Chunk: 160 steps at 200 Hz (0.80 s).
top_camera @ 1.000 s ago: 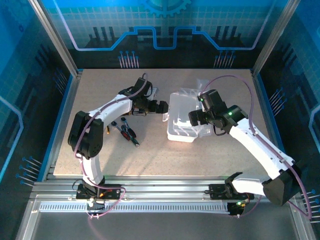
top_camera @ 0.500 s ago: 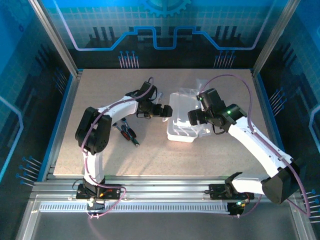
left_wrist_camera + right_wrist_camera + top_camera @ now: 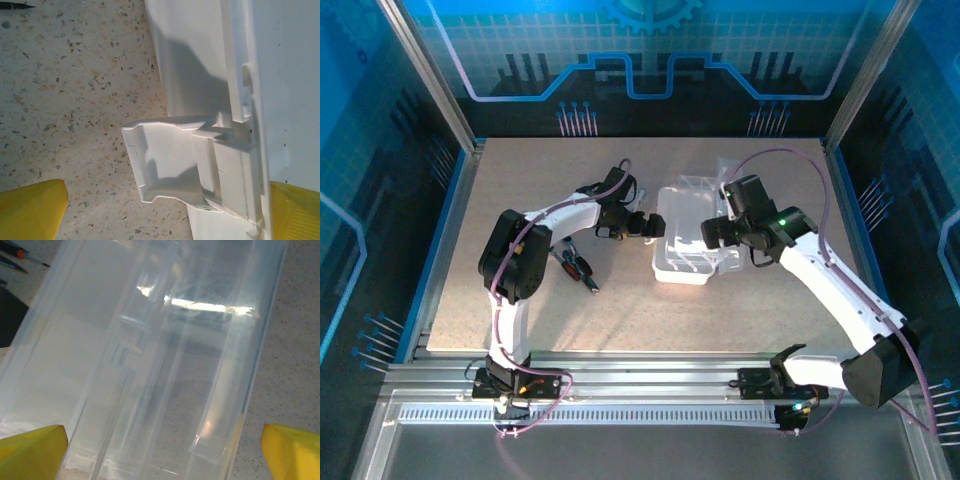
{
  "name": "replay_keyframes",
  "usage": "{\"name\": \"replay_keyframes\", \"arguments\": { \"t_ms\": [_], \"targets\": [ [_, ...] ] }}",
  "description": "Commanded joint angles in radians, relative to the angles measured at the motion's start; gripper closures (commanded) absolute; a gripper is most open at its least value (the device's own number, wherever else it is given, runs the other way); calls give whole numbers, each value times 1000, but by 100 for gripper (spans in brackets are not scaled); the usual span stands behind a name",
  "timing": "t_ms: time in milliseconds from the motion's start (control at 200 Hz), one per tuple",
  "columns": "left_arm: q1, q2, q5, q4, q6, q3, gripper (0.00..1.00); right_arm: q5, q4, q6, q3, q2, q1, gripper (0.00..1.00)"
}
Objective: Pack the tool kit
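On my left, the loose tools (image 3: 577, 268) lie on the table (image 3: 520, 180), apart from the case. My left gripper (image 3: 647, 224) stands wide open with the case's latch (image 3: 170, 160) between its fingers, gripping nothing. The clear case (image 3: 685, 240) sits mid-table. My right gripper (image 3: 713, 236) hangs over it, jaws spread and empty. Closing on that latch could drag or tip the light case, since nothing pins it.

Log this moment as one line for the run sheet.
left claw: open, at latch of case | right claw: open, over case | tools: loose, left of case, not yet packed
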Motion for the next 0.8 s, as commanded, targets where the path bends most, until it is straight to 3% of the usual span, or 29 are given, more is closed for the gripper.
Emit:
{"name": "replay_keyframes", "arguments": {
  "t_ms": [0,440,660,795],
  "targets": [
    [-4,6,-1,-15,-12,7,1,-1,-28,-28,-37,-53,-66,0],
    [-4,-1,1,-25,-11,5,1,-81,-39,-73,-125,-172,-324,0],
    [-6,-17,-1,-33,-9,8,1,-139,-27,-77,-60,-165,-332,0],
    [1,-85,-49,-82,18,29,1,-219,2,-107,-5,-147,-285,0]
  ]
}}
